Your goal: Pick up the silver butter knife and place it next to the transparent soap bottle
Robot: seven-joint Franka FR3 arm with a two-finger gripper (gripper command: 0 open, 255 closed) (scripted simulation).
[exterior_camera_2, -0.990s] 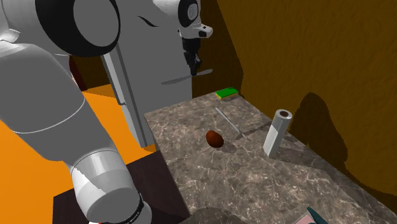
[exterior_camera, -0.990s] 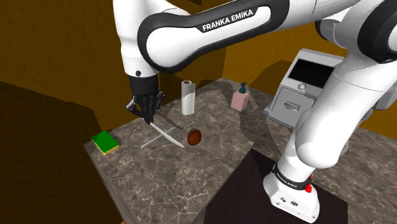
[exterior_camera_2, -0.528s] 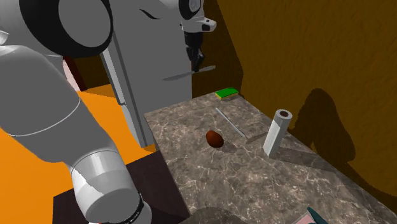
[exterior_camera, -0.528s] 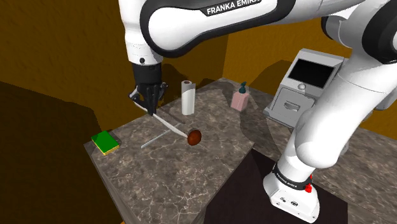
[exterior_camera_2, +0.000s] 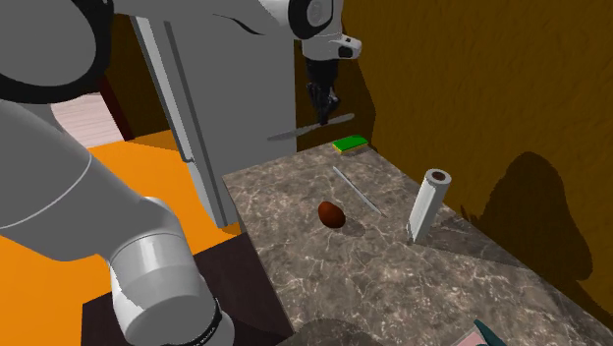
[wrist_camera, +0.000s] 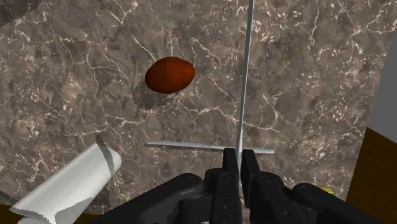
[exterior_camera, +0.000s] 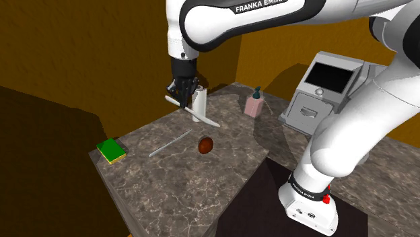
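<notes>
Item: silver butter knife [exterior_camera: 210, 122], clamped partway along in the claw [exterior_camera: 182, 93], held roughly level high above the desk [exterior_camera: 168, 185], in front of the paper towel roll [exterior_camera: 201, 97]. The height probably lets it clear the roll and the brown egg-shaped object [exterior_camera: 205, 145]. Destination: pinkish soap bottle [exterior_camera: 253, 105], well apart toward the desk's far side.

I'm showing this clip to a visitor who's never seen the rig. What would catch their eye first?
Probably the silver butter knife, clamped in the black jaws and hanging in the air above the marble counter. Next, the reddish-brown egg-shaped thing lying mid-counter, and the green sponge at its corner.
</notes>
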